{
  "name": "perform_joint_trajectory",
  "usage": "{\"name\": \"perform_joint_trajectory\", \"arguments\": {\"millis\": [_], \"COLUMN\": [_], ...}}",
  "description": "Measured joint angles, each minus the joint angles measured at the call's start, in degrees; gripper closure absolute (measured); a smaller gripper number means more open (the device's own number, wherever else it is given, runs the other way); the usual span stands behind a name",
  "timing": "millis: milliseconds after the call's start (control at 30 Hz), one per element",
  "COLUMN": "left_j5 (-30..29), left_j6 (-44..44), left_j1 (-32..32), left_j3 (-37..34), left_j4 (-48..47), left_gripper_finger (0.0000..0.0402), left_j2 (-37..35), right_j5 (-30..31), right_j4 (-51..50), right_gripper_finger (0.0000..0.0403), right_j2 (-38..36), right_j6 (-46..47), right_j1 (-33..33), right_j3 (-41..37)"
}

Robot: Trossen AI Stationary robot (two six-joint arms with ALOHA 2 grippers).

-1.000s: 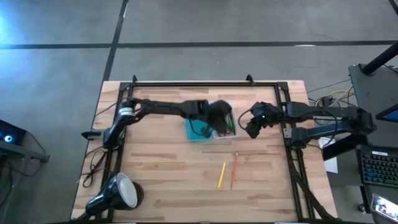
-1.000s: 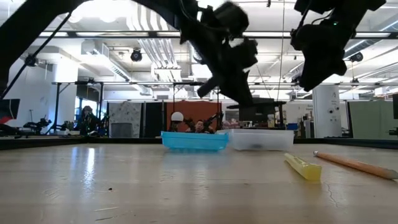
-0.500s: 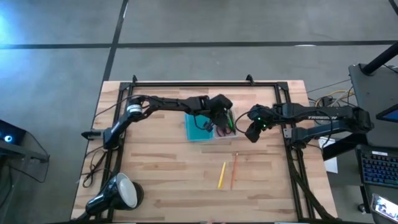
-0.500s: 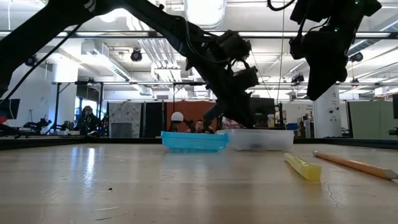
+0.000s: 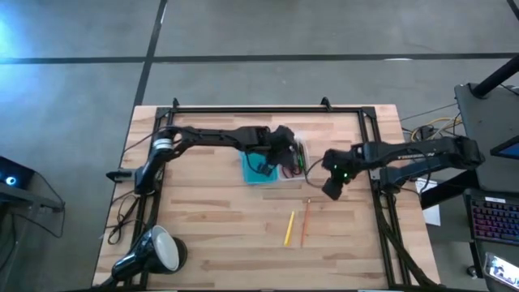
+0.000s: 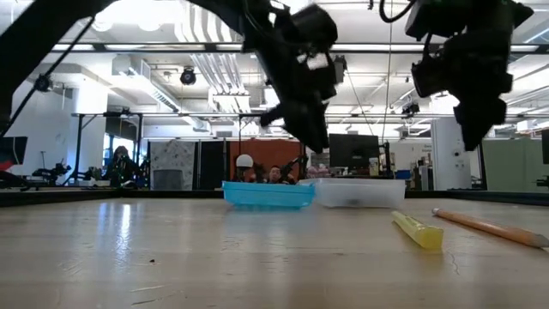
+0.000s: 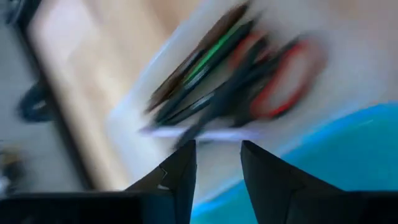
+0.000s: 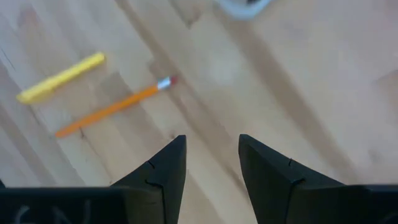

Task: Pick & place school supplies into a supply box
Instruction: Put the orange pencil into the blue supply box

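Observation:
The supply box lies open at the table's middle, its turquoise lid (image 5: 258, 170) beside its clear tray (image 5: 297, 159). In the tray (image 7: 186, 81) lie dark and green pens (image 7: 205, 62) and red-handled scissors (image 7: 280, 81). My left gripper (image 7: 217, 163) hangs open above the tray (image 6: 360, 191), with nothing between its fingers. A yellow pen (image 8: 61, 78) and an orange pencil (image 8: 115, 106) lie flat on the wood nearer the table's front edge. Above and just beyond them, my right gripper (image 8: 211, 160) hangs open and empty, also seen from overhead as my right gripper (image 5: 334, 186).
A black-and-white round lamp (image 5: 158, 250) lies at the near left corner. A black frame (image 5: 268, 109) runs around the table's edges. Bare wood (image 5: 219, 219) stretches between the lamp and the yellow pen (image 5: 289, 229).
My left gripper dipped to the tray, opened there, and has risen again above it. My right gripper has moved toward the table's near edge, closer to the yellow pen and the orange pencil, still open.

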Motion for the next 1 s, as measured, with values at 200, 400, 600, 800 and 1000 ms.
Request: {"name": "perform_joint_trajectory", "arguments": {"millis": [200, 400, 600, 800, 1000], "left_j5": [13.27, 12.83, 9.30, 5.53, 4.27], "left_j6": [-8.27, -10.54, -13.11, -15.89, -23.05], "left_j1": [-3.84, -7.62, -9.64, -10.69, -10.94], "left_j3": [-4.08, -8.60, -14.70, -26.65, -39.44], "left_j4": [-2.23, -2.02, -2.71, 3.08, 13.76], "left_gripper_finger": [0.0290, 0.0290, 0.0290, 0.0290, 0.0290], "left_j2": [-4.92, -7.26, -10.62, -19.21, -30.17], "right_j5": [0.55, 7.55, 7.90, 8.17, 9.77], "right_j4": [7.78, 11.35, 18.86, 23.73, 25.84], "right_gripper_finger": [0.0272, 0.0315, 0.0371, 0.0393, 0.0394], "right_j2": [4.57, 12.67, 19.84, 24.42, 27.20], "right_j6": [9.27, 16.64, 20.55, 26.67, 29.19], "right_j1": [9.37, 14.44, 14.69, 14.74, 14.51], "right_j3": [-1.69, -1.72, -1.78, -1.73, 0.22]}}
